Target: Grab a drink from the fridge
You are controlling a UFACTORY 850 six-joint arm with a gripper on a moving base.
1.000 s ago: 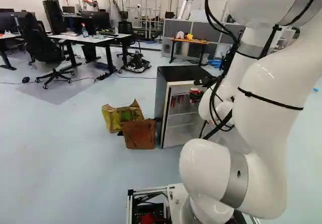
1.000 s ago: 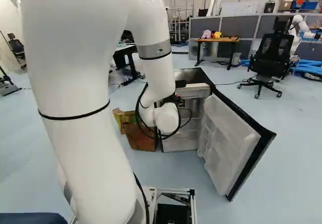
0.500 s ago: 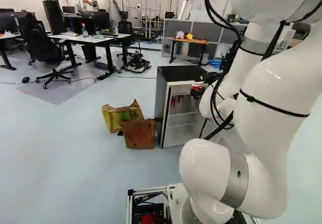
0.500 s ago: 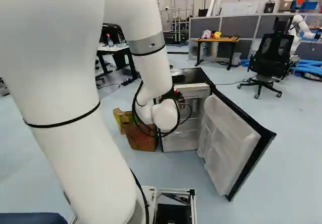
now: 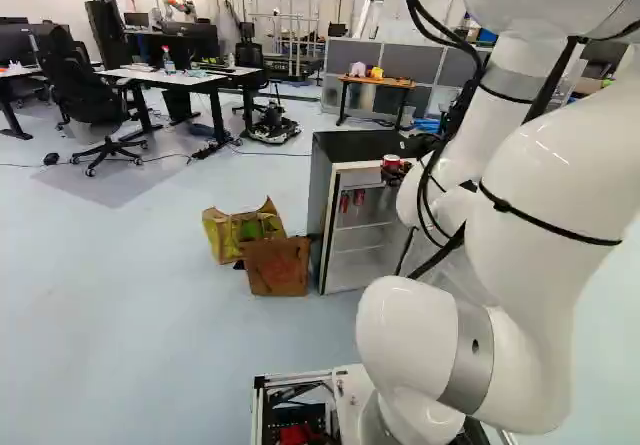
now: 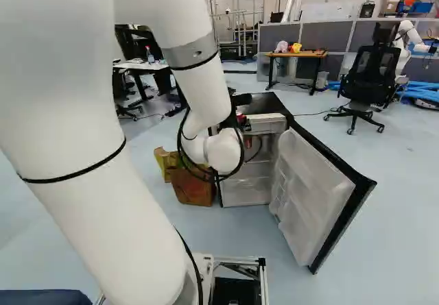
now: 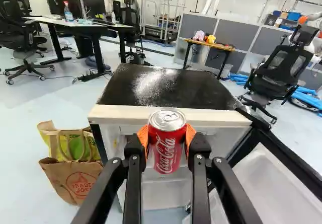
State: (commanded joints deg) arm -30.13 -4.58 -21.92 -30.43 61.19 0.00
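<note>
Paper bags (image 7: 70,181) stand low left of the gripper (image 5: 393,171), its part-spread fingers (image 7: 135,146) clamping the red soda can (image 7: 167,146). To its right, the open fridge door (image 6: 312,192) shows plainly in the right base view, arm-hidden in the left.

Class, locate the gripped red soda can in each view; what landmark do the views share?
Left base view: the soda can, right of middle, by the fridge's top edge.
Right base view: a red sliver beside the arm's wrist.
Wrist view: between the orange pads.
Shared landmark: the fridge's black top.
</note>
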